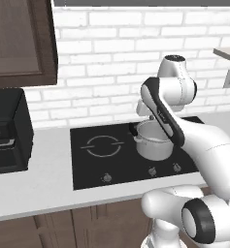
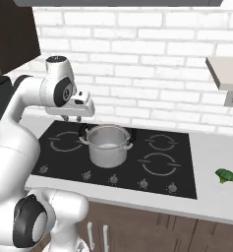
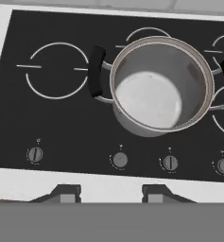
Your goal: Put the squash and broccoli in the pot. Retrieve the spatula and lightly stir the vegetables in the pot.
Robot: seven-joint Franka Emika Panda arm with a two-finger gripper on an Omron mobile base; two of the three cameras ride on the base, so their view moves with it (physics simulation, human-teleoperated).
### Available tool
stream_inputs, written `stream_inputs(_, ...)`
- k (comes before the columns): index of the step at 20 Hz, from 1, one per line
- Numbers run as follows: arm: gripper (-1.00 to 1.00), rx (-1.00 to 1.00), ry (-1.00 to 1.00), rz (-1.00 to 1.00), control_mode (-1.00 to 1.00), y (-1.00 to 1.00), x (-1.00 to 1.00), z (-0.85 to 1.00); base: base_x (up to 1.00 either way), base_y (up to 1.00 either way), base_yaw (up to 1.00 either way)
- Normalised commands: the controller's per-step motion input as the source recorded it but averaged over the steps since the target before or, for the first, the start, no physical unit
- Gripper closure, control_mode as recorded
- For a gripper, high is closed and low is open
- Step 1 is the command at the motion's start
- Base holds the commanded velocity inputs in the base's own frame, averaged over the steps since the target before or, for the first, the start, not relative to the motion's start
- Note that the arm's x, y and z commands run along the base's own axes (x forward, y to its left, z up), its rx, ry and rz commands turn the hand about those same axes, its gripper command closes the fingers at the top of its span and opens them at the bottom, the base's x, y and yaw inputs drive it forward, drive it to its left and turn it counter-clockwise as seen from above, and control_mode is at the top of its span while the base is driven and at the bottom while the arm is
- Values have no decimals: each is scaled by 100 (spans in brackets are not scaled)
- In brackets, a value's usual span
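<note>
No words, brands or numbers are showing legibly anywhere. The cooktop [image 3: 19, 127] is bearing only white ring marks for its burners, and tiny pale marks above the knobs [image 3: 120, 159] along its front edge are staying too small to read.

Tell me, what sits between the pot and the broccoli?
Right base view: from pot to broccoli lie just two bare burner rings of the black cooktop, then bare counter.
</note>
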Motion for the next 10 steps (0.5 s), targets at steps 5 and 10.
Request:
stream_inputs(5, -100, 0, 0, 0, -100, -18, -1, 0, 0, 0, 0)
stream_inputs(10, -100, 0, 0, 0, -100, -42, -5, 0, 0, 0, 0)
